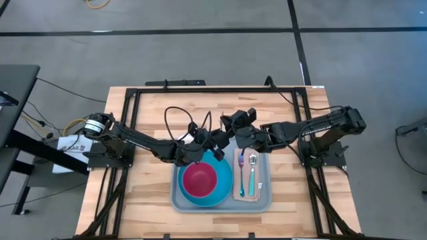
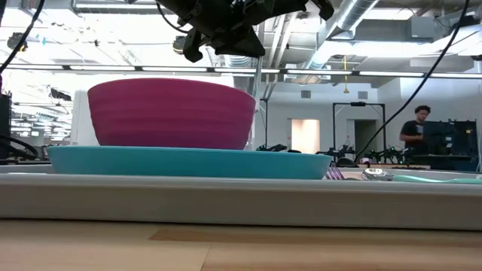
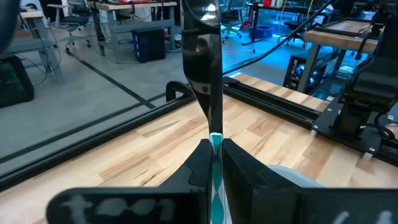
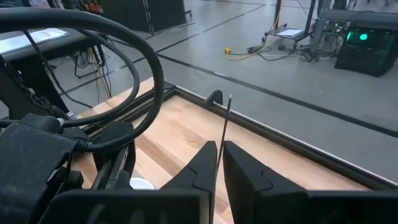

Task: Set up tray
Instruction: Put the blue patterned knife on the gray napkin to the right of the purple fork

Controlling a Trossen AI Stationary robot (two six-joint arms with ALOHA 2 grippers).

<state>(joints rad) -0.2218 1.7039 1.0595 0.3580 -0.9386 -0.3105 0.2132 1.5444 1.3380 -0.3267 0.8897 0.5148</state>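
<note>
Industrial lab: exposed ceiling ducts (image 2: 354,22), workbenches (image 3: 118,9), floor cables (image 4: 261,50).

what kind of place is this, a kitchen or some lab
Most likely a robotics lab or workshop, not a kitchen. Exposed ceiling ducts hang overhead, workbenches with equipment stand on a taped concrete floor, and a person works at a bench behind the wooden table.

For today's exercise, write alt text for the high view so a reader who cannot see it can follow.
Seen from above, two dark robot arms meet over a grey-blue tray on a wooden table. The tray holds a magenta bowl on a blue plate, beside a fork and spoon on a napkin.
</note>
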